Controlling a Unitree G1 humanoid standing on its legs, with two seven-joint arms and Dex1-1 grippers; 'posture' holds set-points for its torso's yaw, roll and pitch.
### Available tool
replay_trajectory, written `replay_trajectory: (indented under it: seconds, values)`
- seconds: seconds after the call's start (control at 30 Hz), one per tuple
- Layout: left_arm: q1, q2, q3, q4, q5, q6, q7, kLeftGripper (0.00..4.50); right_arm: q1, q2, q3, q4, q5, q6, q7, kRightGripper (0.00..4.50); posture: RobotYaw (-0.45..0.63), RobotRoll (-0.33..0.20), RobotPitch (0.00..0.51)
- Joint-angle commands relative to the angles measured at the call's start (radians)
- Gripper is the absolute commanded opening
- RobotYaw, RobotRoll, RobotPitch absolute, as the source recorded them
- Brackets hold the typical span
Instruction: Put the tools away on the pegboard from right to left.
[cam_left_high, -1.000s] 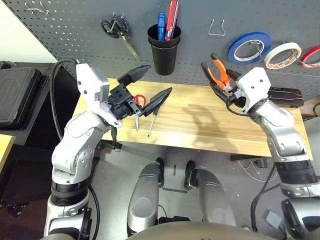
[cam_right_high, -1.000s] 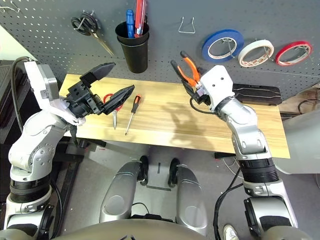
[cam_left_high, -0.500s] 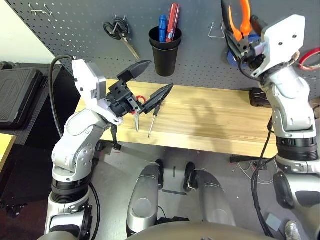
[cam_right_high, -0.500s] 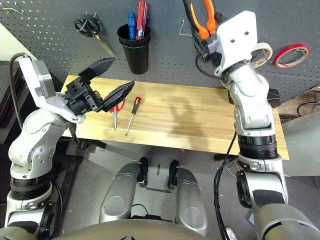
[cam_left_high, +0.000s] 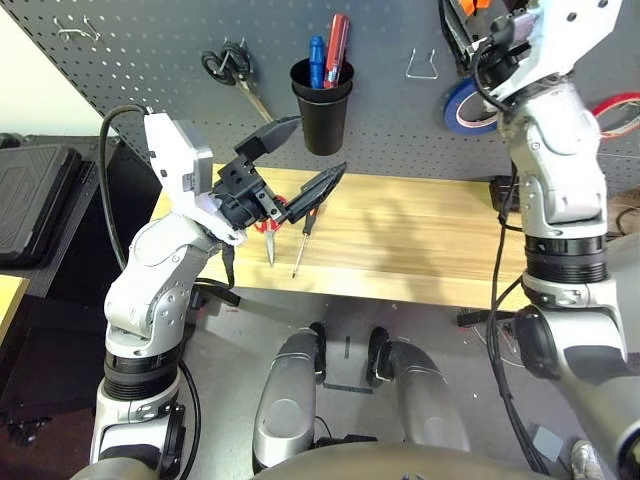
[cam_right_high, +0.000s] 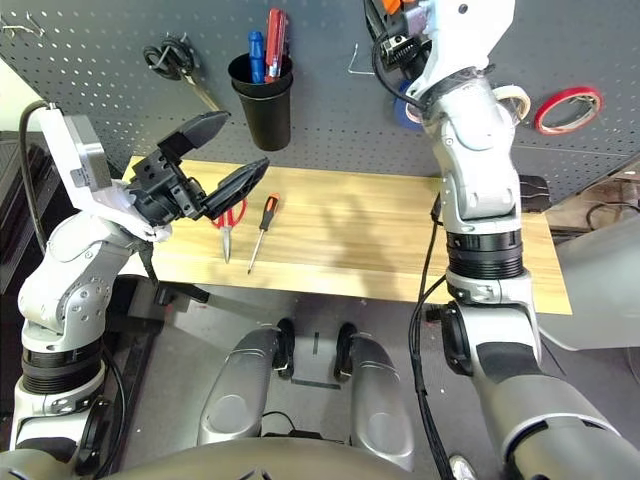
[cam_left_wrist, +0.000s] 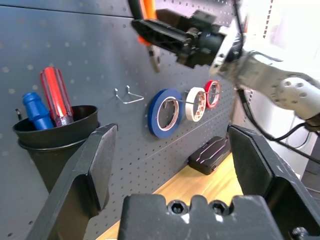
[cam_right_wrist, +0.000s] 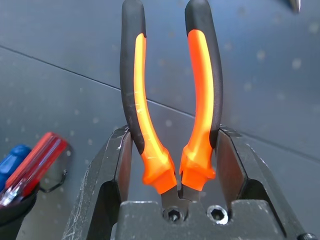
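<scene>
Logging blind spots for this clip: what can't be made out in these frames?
- Pliers: head hidden between the right hand fingers in the right wrist view; cut by the top edge in the eye views.
- Red-handled scissors: handles partly behind the left hand, eye views.
- Cream-white tape roll: partly behind the right arm.
</scene>
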Motion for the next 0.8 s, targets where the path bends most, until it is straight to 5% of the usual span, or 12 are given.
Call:
replay_trajectory:
  seconds: [0.03,0.8]
  values:
    - [0.001,0.009,-0.015,-0.006,-0.010,0.007,0.000,4.50,-0.052,0.023,-0.028,0.076,0.022,-0.074,-0.025,2.65,0.23,0.000,0.202]
    - [-0.008,0.017,-0.018,-0.021,-0.018,0.035,0.018,4.50,-0.130,0.116,0.001,0.507,0.001,-0.339,-0.063,2.65,0.24,0.000,0.225]
